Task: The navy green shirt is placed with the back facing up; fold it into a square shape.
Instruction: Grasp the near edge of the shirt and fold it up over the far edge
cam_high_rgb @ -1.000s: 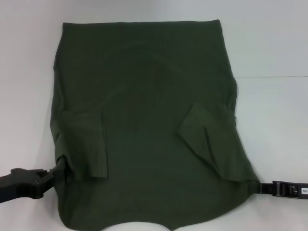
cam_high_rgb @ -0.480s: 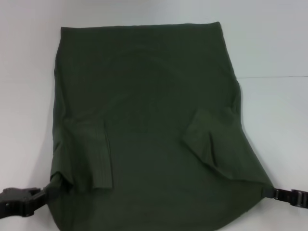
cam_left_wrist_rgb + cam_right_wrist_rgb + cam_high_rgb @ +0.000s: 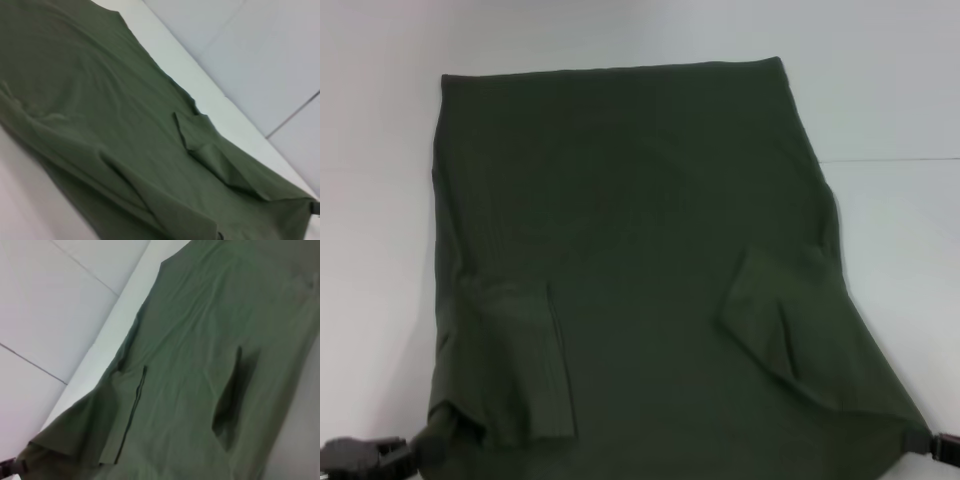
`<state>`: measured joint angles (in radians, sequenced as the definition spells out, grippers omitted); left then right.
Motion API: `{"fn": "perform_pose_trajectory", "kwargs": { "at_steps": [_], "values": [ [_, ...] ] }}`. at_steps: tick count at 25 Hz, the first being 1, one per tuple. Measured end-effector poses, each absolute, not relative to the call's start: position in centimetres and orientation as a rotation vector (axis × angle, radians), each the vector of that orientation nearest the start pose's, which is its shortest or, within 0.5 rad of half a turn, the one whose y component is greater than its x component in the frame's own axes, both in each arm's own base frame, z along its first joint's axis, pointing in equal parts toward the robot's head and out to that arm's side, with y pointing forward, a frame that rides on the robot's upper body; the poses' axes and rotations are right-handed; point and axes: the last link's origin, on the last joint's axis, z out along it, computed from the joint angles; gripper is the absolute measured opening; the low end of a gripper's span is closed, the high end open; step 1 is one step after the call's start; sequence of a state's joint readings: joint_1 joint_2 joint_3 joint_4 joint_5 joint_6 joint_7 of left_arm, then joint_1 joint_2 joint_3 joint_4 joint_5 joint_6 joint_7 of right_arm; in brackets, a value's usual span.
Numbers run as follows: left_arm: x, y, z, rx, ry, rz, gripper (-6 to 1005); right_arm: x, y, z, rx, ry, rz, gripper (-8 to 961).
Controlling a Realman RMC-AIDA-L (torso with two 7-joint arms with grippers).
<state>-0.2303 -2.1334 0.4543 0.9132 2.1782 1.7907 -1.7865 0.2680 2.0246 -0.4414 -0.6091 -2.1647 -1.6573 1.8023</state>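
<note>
The navy green shirt (image 3: 640,230) lies plain side up on the white table (image 3: 890,90), hem at the far edge, both sleeves folded in onto the body. My left gripper (image 3: 415,452) is shut on the shirt's near left shoulder corner at the bottom left of the head view. My right gripper (image 3: 918,440) is shut on the near right shoulder corner at the bottom right. The cloth is stretched between them, its near edge below the head view. The shirt also fills the left wrist view (image 3: 125,125) and the right wrist view (image 3: 210,355).
The white table (image 3: 380,200) shows on both sides of the shirt and beyond its far hem. A thin seam line (image 3: 900,160) crosses the surface at the right. In the wrist views a pale tiled floor (image 3: 260,60) shows past the table edge.
Both grippers have moved toward me, dragging the shirt's shoulder corners with them. The whole shirt has slid nearer and its collar edge has left the head view.
</note>
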Motion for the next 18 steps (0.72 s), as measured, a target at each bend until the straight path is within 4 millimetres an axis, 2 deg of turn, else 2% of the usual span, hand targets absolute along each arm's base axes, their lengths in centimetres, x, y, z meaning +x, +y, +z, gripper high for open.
{"fn": "perform_pose_trajectory", "kwargs": {
  "at_steps": [11, 15, 18],
  "values": [
    [-34.4, 20.0, 3.3, -2.435, -1.495, -0.755, 43, 38.1, 19.1, 4.5, -2.296, 1.591, 0.765, 66],
    [-34.5, 19.5, 3.3, -2.438, -1.505, -0.759, 47, 38.4, 18.3, 4.9, -2.277, 1.593, 0.778, 69],
    [-34.3, 19.9, 3.3, -2.444, -1.494, -0.762, 50, 38.4, 18.4, 5.0, -2.270, 1.583, 0.789, 71]
  ]
}}
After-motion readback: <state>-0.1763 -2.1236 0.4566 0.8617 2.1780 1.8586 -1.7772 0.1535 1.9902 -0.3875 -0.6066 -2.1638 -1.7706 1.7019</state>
